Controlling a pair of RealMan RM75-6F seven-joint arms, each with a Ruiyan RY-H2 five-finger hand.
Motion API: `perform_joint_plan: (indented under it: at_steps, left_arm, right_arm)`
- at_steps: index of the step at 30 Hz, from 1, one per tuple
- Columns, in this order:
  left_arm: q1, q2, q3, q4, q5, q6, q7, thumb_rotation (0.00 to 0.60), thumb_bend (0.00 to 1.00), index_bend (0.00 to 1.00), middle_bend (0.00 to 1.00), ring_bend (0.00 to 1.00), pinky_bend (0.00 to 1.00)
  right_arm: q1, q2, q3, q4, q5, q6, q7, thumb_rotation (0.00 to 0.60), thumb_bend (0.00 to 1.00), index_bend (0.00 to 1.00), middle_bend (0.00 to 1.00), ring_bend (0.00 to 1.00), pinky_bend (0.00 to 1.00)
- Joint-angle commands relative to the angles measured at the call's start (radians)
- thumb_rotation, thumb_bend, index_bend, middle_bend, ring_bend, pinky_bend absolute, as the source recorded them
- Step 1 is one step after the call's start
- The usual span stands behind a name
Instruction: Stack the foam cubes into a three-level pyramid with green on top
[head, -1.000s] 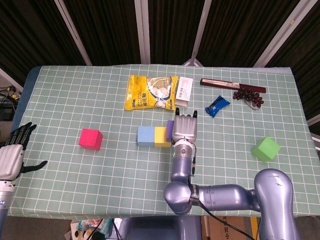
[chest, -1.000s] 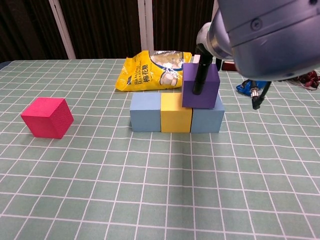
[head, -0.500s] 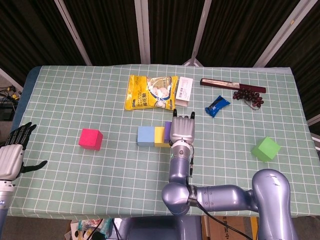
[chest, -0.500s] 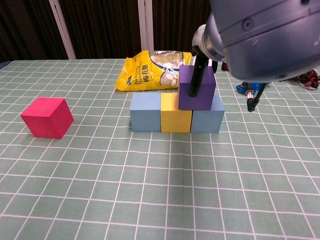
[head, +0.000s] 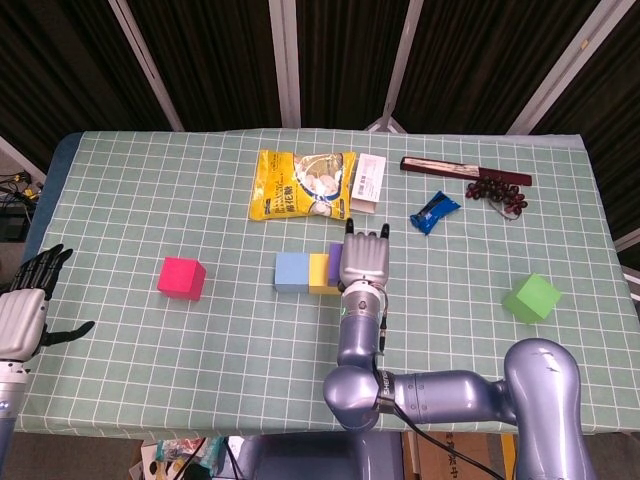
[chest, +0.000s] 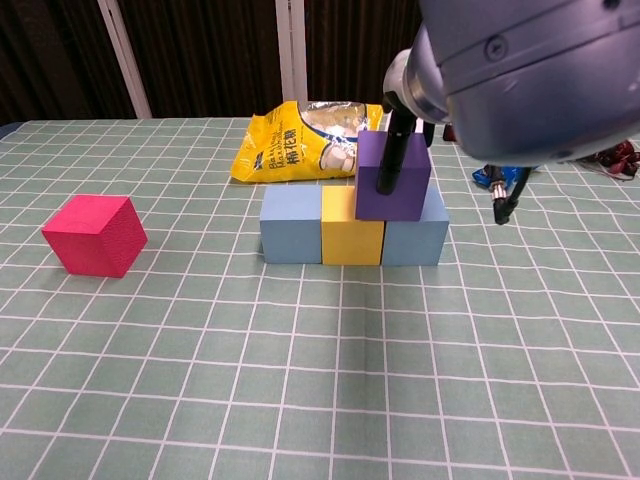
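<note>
Leftward since a second ago, the purple cube, gripped by the right hand, sits over the yellow cube and right blue cube; the left hand rests open.

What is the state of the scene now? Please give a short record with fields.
base row: blue cube, yellow cube, second blue cube, side by side
second level: purple cube over the yellow and right blue cubes
right hand: holds the purple cube
left hand: off the table, holds nothing
loose: pink cube, green cube
</note>
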Motion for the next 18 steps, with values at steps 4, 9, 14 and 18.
perform_joint_plan:
  at_steps: [4, 9, 14, 18]
  left_arm:
    - [0.0, -0.001, 0.0, 0.001, 0.0, -0.001, 0.001, 0.6, 0.03, 0.0, 0.0, 0.0, 0.0]
    - [-0.001, 0.0, 0.001, 0.002, 0.0, -0.003, 0.0, 0.6, 0.03, 0.0, 0.0, 0.0, 0.0]
    - [-0.002, -0.001, 0.002, 0.004, -0.001, -0.007, -0.002, 0.6, 0.03, 0.0, 0.0, 0.0, 0.0]
    - [-0.002, -0.001, 0.003, 0.003, -0.001, -0.009, -0.001, 0.6, 0.03, 0.0, 0.0, 0.0, 0.0]
  right_arm:
    - [0.0, -0.006, 0.0, 0.003, -0.002, -0.005, 0.001, 0.6, 0.22, 0.05, 0.49, 0.26, 0.0]
    - [0.0, -0.008, -0.001, 0.01, -0.007, -0.01, 0.002, 0.6, 0.22, 0.05, 0.49, 0.26, 0.0]
    - [0.0, -0.008, 0.002, 0.015, -0.01, -0.01, -0.001, 0.6, 0.22, 0.05, 0.49, 0.27, 0.0]
    - [0.0, -0.006, 0.005, 0.014, -0.007, -0.008, -0.006, 0.6, 0.22, 0.04, 0.49, 0.27, 0.0]
